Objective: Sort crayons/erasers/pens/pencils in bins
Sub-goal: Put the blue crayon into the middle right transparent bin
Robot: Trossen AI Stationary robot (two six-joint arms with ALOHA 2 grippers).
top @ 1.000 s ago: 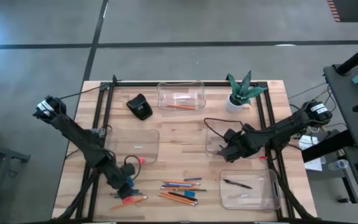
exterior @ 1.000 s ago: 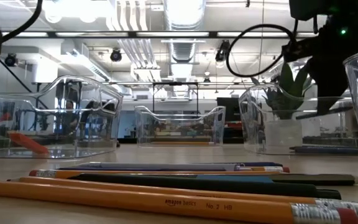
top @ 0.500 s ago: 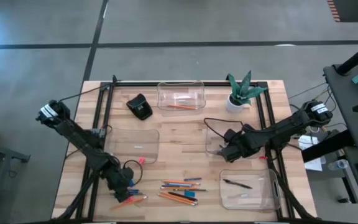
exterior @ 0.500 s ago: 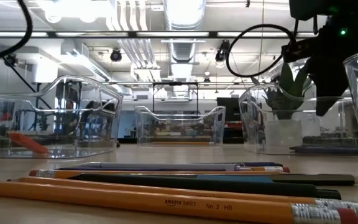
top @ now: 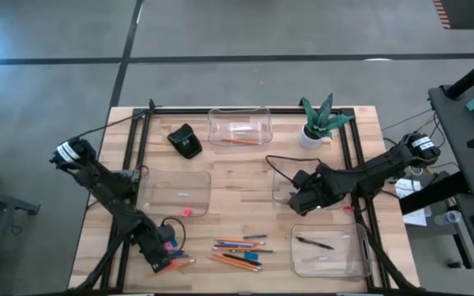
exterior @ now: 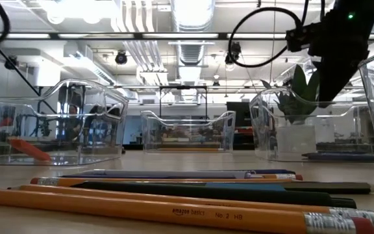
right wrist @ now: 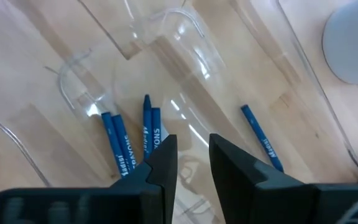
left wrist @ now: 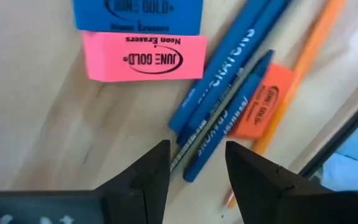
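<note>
My left gripper (top: 160,255) hangs open low over the table's near left corner. In the left wrist view its fingers (left wrist: 194,168) stand above the ends of blue crayons (left wrist: 229,87), beside a pink eraser (left wrist: 145,57), a blue eraser (left wrist: 138,12) and an orange eraser (left wrist: 263,102); it touches none of them. My right gripper (top: 300,197) is open with nothing between its fingers (right wrist: 193,155), above the middle right bin (top: 286,182). Several blue crayons (right wrist: 151,127) lie on that bin's floor.
Pencils and pens (top: 237,253) lie loose at the near middle. The far bin (top: 239,127) holds a pencil, the near right bin (top: 327,247) a pen (top: 313,242). A left bin (top: 175,193), a black object (top: 186,141) and a potted plant (top: 319,122) stand farther back.
My left gripper has gone down and toward the table's near left corner, over the crayons and erasers. My right gripper has risen above the middle right bin.
</note>
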